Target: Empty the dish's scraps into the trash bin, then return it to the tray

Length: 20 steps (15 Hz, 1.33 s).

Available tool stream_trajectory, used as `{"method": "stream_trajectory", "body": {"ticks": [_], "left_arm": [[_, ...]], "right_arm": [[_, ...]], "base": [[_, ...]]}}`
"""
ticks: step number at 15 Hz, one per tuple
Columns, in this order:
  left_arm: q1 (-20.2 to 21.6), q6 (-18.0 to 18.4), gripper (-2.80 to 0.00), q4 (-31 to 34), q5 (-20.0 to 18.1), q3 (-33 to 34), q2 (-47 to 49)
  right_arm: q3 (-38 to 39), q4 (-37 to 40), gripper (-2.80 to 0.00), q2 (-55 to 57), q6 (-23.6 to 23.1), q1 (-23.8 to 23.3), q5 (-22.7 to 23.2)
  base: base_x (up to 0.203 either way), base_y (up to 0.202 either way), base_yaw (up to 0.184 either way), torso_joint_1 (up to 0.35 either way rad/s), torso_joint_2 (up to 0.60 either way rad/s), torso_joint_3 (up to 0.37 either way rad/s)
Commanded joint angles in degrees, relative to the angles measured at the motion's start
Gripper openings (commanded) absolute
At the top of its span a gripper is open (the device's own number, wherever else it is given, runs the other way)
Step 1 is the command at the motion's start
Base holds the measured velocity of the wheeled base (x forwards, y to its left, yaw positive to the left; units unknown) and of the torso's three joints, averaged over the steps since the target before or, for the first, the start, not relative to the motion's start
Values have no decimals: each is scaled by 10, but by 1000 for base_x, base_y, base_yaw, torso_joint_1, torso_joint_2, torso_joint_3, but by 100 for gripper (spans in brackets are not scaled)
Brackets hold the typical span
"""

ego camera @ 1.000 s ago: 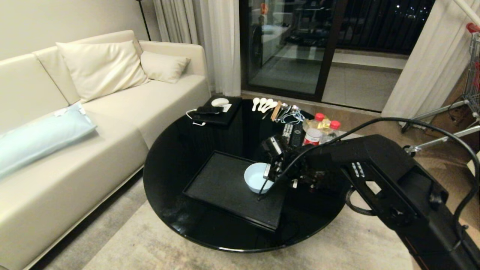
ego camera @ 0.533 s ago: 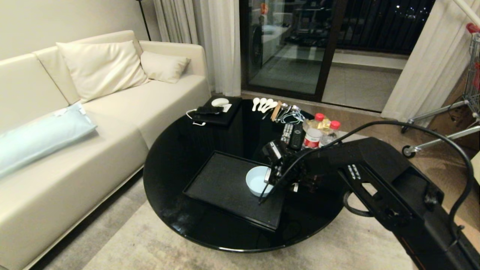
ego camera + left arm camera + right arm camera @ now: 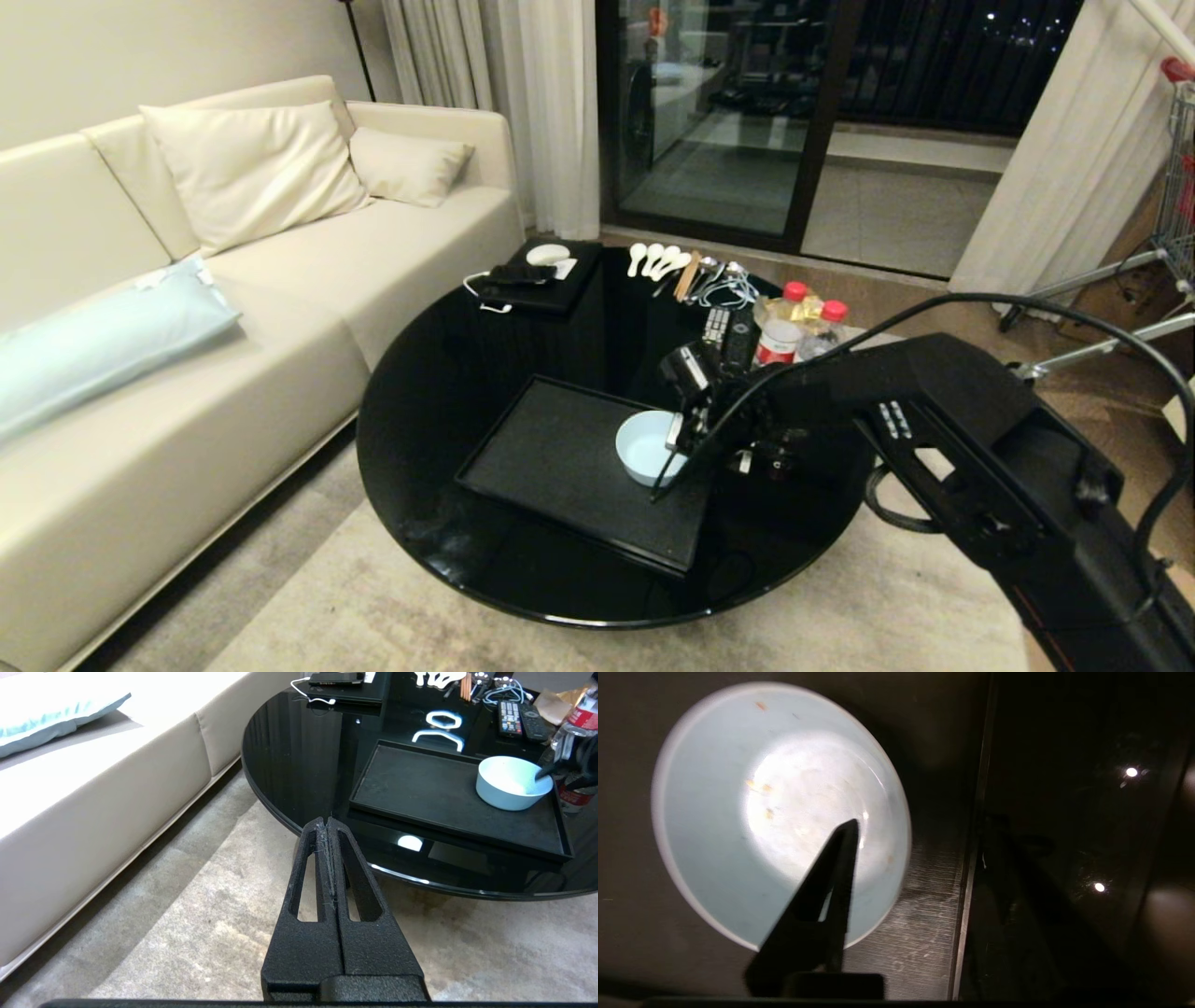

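Dish at tray's right edge, right gripper jaws apart astride its rim, open tray surface leftward.

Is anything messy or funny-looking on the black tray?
Nothing is spilled. The bowl stands upright on the tray, close to its edge nearest the right pincer. It is almost empty, with only a few tiny orange specks stuck inside. One pincer finger hangs over its rim.
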Motion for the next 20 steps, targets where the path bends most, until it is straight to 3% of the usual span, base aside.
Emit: {"method": "stream_trajectory", "body": {"ticks": [1, 7, 11, 15, 16, 20], "left_arm": [[0, 0, -280, 0, 0, 0, 0], [0, 0, -280, 0, 0, 0, 0], [0, 0, -280, 0, 0, 0, 0], [0, 0, -280, 0, 0, 0, 0], [0, 0, -280, 0, 0, 0, 0], [0, 0, -280, 0, 0, 0, 0]], "right_arm": [[-4, -1, 0, -31, 1, 2, -1], [26, 10, 0, -151, -18, 18, -3], [129, 4, 0, -237, -72, 38, -66], [234, -16, 0, -332, -110, 58, -84], [269, -28, -280, -354, -123, 59, -89], [406, -69, -280, -463, -182, 60, -96]], "base": [[0, 0, 0, 0, 0, 0], [0, 0, 0, 0, 0, 0], [0, 0, 0, 0, 0, 0], [0, 0, 0, 0, 0, 0], [0, 0, 0, 0, 0, 0], [0, 0, 0, 0, 0, 0]]}}
